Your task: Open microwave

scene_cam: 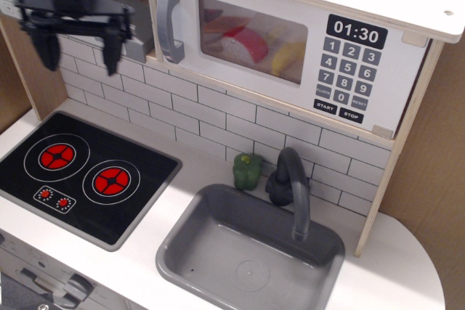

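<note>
The white toy microwave (290,41) sits high at the top, door shut. Its grey vertical bar handle (168,22) is at the door's left edge. Toy food shows behind the clear window (251,38). A black clock panel (356,32) reads 01:30 above a grey keypad (349,70). My black gripper (80,52) hangs open and empty at the upper left, fingers pointing down, in front of the grey range hood (134,30). It is left of the handle and apart from it.
A black two-burner stove (80,172) lies at the lower left. A grey sink (247,252) with a dark faucet (290,186) is at the lower middle. A green toy pepper (248,170) stands by the tiled wall. A wooden side panel (396,150) stands at the right.
</note>
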Tool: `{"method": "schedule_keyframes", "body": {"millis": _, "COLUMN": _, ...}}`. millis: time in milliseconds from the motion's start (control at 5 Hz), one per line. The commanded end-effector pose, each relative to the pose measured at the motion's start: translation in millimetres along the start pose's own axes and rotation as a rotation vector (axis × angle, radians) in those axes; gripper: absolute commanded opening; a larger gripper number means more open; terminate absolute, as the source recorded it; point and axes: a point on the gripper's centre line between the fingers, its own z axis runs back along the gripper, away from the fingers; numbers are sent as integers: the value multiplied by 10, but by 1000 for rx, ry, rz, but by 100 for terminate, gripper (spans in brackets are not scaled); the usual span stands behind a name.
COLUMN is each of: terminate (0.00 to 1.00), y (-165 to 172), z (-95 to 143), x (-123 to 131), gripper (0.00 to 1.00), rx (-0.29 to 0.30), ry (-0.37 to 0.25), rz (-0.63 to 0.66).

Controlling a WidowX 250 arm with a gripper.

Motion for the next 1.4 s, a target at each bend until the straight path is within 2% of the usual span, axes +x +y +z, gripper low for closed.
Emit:
{"method": "schedule_keyframes", "body": {"millis": 0, "terminate": 0, "y": -411, "z": 295, "x": 34, "gripper": 100, "rx": -64, "ry": -86, "rz": -143}}
{"method": "schedule_keyframes", "body": {"millis": 200, "terminate": 0, "y": -489, "z": 358, "x": 110, "gripper": 100, "rx": -86, "ry": -149, "rz": -176}}
{"method": "schedule_keyframes", "body": {"millis": 400, "terminate": 0, "y": -487, "z": 386, "x": 297, "gripper": 100, "rx": -74, "ry": -226, "rz": -146}}
{"method": "schedule_keyframes", "body": {"millis": 800, "terminate": 0, "y": -523, "z": 392, "x": 572, "gripper": 100, "rx": -65, "ry": -256, "rz": -135}}
{"method": "schedule_keyframes", "body": {"millis": 1000, "terminate": 0, "y": -572, "z": 302, "x": 573, "gripper": 100, "rx": -63, "ry": -243, "rz": -177}}
{"method": "schedule_keyframes", "body": {"millis": 1200, "terminate": 0, "y": -606, "z": 282, "x": 562, "gripper": 0, "rx": -90, "ry": -252, "rz": -226}}
